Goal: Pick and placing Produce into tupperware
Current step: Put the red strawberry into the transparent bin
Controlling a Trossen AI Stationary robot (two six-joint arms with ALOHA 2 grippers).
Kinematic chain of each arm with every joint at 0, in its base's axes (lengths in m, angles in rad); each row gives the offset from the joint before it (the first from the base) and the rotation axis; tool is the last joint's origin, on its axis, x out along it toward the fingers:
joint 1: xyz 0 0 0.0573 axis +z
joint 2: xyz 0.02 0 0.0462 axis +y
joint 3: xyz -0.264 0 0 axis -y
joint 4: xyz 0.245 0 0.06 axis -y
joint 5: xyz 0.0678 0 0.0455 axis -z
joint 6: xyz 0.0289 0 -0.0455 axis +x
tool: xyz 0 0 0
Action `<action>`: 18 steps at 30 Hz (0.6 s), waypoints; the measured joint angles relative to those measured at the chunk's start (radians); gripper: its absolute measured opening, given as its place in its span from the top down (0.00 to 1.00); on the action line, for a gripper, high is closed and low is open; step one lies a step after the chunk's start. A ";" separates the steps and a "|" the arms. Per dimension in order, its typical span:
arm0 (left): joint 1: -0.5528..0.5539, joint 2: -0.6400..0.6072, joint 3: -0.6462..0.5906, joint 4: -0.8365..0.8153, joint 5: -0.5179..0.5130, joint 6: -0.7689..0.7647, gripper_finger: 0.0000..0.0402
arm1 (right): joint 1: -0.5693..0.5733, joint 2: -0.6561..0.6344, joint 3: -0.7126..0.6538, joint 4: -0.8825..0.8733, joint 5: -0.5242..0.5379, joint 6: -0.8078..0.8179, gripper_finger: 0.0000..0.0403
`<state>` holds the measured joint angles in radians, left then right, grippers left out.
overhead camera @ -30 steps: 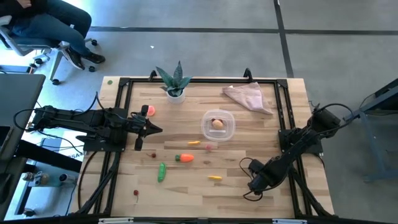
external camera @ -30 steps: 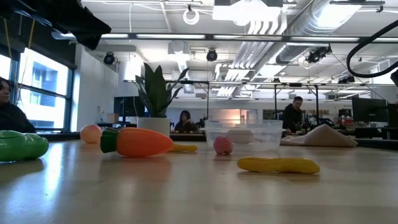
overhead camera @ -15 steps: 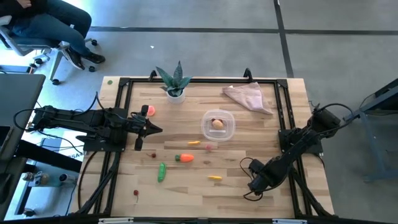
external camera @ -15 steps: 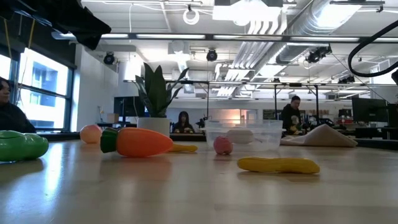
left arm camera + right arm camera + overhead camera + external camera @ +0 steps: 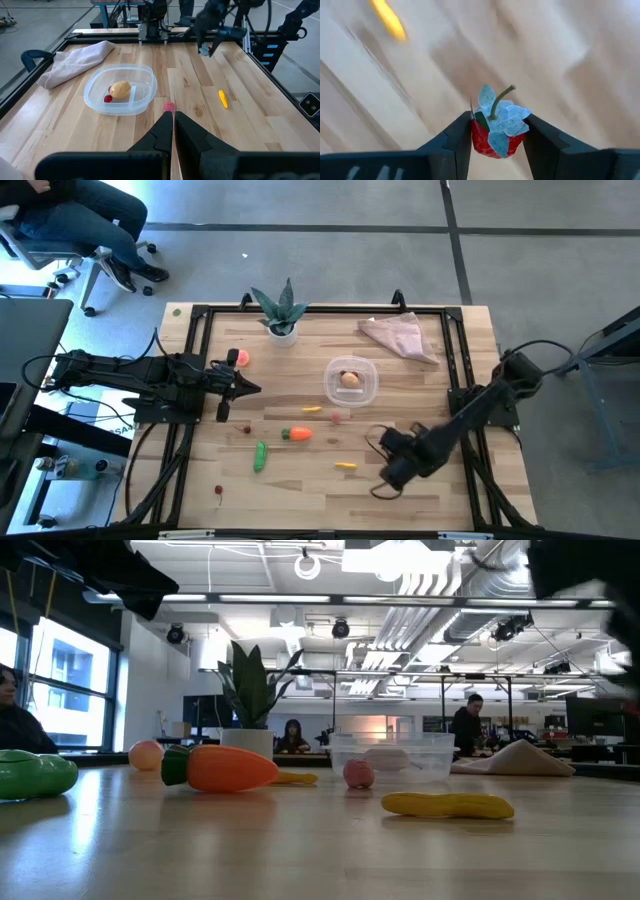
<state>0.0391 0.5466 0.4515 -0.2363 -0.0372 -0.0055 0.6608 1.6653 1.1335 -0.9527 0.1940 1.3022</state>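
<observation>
Right gripper (image 5: 496, 131) shifted; strawberry (image 5: 496, 135) between jaws.

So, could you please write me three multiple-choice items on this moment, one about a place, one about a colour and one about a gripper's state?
1. Where does the beige potato lie?
A. on the pinkish cloth
B. inside the clear container
C. beside the plant

2. What colour is the piece lying between the cucumber and the container?
A. orange with a green end
B. blue
C. white

3. What is the right gripper doing?
A. standing open over nothing
B. shut on a red strawberry
C. gripping the cloth

Answers:
1. B, since the left wrist view shows the potato within the container's rim, next to a small red berry.
2. A, since the carrot shows orange with green at one end in the high view.
3. B, since the right wrist view shows the strawberry squeezed between both fingers.
</observation>
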 joint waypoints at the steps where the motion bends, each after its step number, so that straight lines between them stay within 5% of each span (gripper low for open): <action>1: 0.000 0.000 0.000 0.000 0.000 0.000 0.98 | -0.021 0.000 0.034 -0.025 0.031 -0.031 0.67; 11: 0.000 0.000 0.000 0.000 0.000 0.000 0.98 | -0.330 -0.001 0.358 -0.093 0.257 -0.539 0.67; 18: 0.000 0.000 0.000 0.000 0.000 0.000 0.98 | -0.605 -0.003 0.412 -0.045 0.135 -0.777 0.67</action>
<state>0.0391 0.5465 0.4515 -0.2363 -0.0372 -0.0055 0.0558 1.6619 1.5457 -0.9979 0.3287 0.5248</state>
